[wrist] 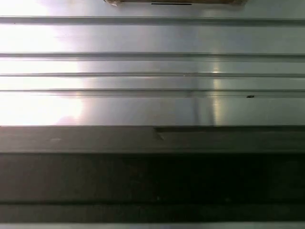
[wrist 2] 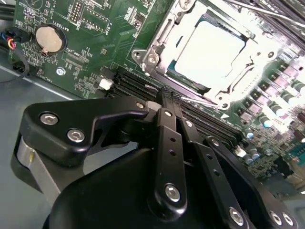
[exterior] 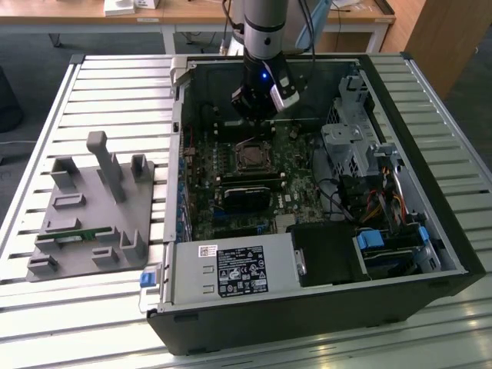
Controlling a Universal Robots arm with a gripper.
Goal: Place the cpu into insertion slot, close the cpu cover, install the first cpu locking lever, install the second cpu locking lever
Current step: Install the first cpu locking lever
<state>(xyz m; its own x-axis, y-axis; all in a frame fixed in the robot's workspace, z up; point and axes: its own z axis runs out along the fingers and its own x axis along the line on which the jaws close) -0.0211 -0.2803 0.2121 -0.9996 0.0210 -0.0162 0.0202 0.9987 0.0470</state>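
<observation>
Found the gripper (wrist 2: 167, 95) pressed together, nothing between the fingertips, hanging low over the motherboard (wrist 2: 95, 52) inside the open computer case (exterior: 430, 254), near the insertion slot (exterior: 251, 157) but apart from it. Found the cpu (wrist 2: 209, 50) seated in that slot, pale top showing through the window of the cpu cover (wrist 2: 164, 55), the cover lying flat over it. Noted a thin bright rod (wrist 2: 202, 101), probably a locking lever, along the cover edge nearest the fingertips; could not tell whether hooked or free. Noted the long black memory slots (wrist 2: 136, 83) between fingertips and socket.

Judged the hazards as follows:

- Could slip off the thin rod under spring load, letting it snap back against the cover.
- Could strike the memory slots or the cover frame through a descent off line.
- Could bend socket contacts by pressing down on a chip seated askew; could not confirm seating from the visible top alone.
</observation>
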